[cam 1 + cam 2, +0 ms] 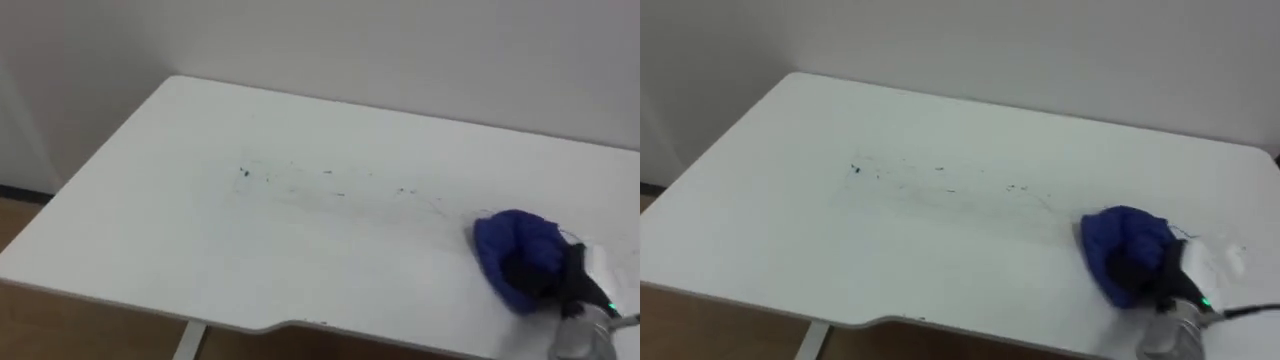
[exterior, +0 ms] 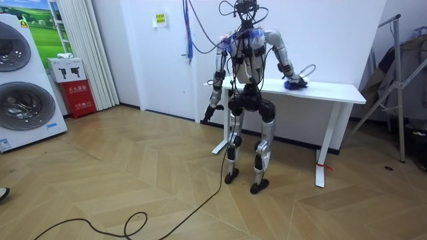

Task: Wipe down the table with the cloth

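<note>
A white table (image 1: 200,250) stands against the wall, and I stand at its front edge. Thin dark marks (image 1: 330,185) run across its middle, from a dark speck at the left toward the right. A crumpled blue cloth (image 1: 515,240) lies on the tabletop at the right, just past the end of the marks. My right hand (image 1: 530,275) rests on the cloth with its dark fingers curled into it. In the room view the same cloth (image 2: 293,83) sits under that hand on the table (image 2: 333,90). My left hand (image 2: 208,113) hangs low beside the table's end.
The wall runs close behind the table's far edge. The front edge (image 1: 150,310) has a shallow cut-out near the middle. Washing machines (image 2: 20,87) and a red box (image 2: 79,97) stand at the room view's left, a metal stand (image 2: 400,87) at its right.
</note>
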### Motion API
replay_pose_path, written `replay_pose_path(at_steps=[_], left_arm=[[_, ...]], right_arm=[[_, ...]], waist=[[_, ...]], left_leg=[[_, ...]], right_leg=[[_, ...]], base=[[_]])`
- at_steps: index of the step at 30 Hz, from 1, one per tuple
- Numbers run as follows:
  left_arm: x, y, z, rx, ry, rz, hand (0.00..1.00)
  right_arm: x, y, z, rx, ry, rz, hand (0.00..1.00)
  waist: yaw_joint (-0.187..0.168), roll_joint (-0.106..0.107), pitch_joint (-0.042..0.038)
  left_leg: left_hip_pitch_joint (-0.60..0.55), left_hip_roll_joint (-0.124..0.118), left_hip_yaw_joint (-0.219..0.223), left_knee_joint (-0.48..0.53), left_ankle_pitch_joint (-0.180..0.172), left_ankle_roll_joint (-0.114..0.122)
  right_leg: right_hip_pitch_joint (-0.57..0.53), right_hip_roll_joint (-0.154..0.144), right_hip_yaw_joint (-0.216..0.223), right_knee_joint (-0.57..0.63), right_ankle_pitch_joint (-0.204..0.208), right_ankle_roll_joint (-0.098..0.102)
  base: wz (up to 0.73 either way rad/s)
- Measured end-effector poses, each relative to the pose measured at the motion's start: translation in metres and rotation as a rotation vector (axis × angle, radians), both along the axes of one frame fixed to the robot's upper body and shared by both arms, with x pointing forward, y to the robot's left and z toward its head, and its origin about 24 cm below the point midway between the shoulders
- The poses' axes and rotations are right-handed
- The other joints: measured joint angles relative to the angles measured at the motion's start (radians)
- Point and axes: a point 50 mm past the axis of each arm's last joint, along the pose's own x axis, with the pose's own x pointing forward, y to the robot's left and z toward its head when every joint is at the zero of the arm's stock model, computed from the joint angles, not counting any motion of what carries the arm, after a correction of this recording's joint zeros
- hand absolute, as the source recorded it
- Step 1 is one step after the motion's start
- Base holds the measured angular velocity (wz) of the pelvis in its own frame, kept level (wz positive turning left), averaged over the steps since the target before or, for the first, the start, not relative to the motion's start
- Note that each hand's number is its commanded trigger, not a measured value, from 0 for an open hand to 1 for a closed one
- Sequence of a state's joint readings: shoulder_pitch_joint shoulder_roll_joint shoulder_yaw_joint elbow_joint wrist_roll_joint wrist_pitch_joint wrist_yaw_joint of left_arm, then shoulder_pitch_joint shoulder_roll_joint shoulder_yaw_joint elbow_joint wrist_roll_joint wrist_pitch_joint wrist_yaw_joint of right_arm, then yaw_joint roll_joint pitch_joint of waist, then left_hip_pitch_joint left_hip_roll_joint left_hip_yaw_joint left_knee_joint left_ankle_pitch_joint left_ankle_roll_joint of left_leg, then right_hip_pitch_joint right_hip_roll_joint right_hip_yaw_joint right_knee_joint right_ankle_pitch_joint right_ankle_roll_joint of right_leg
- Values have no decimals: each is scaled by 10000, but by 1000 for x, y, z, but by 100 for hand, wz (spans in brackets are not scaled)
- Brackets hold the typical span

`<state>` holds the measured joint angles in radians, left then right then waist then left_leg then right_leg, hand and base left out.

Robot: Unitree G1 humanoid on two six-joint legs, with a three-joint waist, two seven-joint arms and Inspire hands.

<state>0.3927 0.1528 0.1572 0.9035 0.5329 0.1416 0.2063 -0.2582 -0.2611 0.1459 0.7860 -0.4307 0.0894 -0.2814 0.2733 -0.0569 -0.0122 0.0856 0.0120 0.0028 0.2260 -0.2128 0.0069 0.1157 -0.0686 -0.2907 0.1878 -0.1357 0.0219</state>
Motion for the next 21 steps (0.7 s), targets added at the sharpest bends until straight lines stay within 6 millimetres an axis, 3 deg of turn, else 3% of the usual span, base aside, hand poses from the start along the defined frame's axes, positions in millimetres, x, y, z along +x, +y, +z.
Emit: replay_pose_path(at_steps=[1,2,4,7,9,10,13,15,18,21], left_arm=[[3,0,0,-46,-10,-44,0],[8,-2,-1,-149,-84,-157,0],[-2,-2,1,-245,181,-115,0],[-23,1,3,-228,752,24,0],[-38,2,5,-227,1055,371,0],[-40,2,5,-247,1127,412,0],[-41,1,5,-257,1115,377,0],[-30,3,5,-214,558,486,0],[-22,12,9,265,100,439,0],[-19,15,10,424,-54,513,0]], right_arm=[[11,7,7,-31,-174,430,100],[28,14,22,29,-568,881,100],[47,20,40,63,-937,1306,100],[45,15,38,-5,-812,1390,100],[15,-8,12,435,-208,557,100],[9,-11,9,651,-381,405,100],[-25,-25,-9,1127,-705,-458,100],[-53,-43,-16,1411,-1090,-1558,100],[-85,-64,-24,1180,-1063,-2941,100],[-115,-83,-28,894,-905,-4035,100]], waist=[[41,1,68],[128,27,205],[461,79,220],[513,-5,189],[351,-104,172],[208,-80,193],[-497,-206,216],[-829,-180,99],[-1367,-180,-68],[-1788,-124,-136]], left_leg=[[-134,5,-121,61,19,-31],[-266,-14,-270,78,79,-75],[-307,-66,-580,-157,296,-114],[-237,-121,-858,-387,449,-130],[-175,-208,-895,-389,450,-127],[-137,-242,-890,-390,452,-124],[225,-433,-792,-399,451,-117],[328,-512,-540,-393,321,87],[619,-548,-183,-504,211,244],[858,-523,-47,-486,3,331]], right_leg=[[-48,23,-73,-20,-8,-28],[-199,25,-150,-39,-119,-65],[-253,-15,-460,-20,-238,-97],[-130,-48,-746,-55,-321,-74],[205,-129,-1050,-197,-438,49],[295,-168,-1095,-204,-466,93],[820,-358,-919,-231,-654,368],[953,-496,-731,-255,-886,427],[1136,-524,-461,-282,-871,473],[1307,-546,-188,-161,-842,537]], base=[[46],[53],[53],[42],[58],[59],[43],[-1],[-22],[-28]])
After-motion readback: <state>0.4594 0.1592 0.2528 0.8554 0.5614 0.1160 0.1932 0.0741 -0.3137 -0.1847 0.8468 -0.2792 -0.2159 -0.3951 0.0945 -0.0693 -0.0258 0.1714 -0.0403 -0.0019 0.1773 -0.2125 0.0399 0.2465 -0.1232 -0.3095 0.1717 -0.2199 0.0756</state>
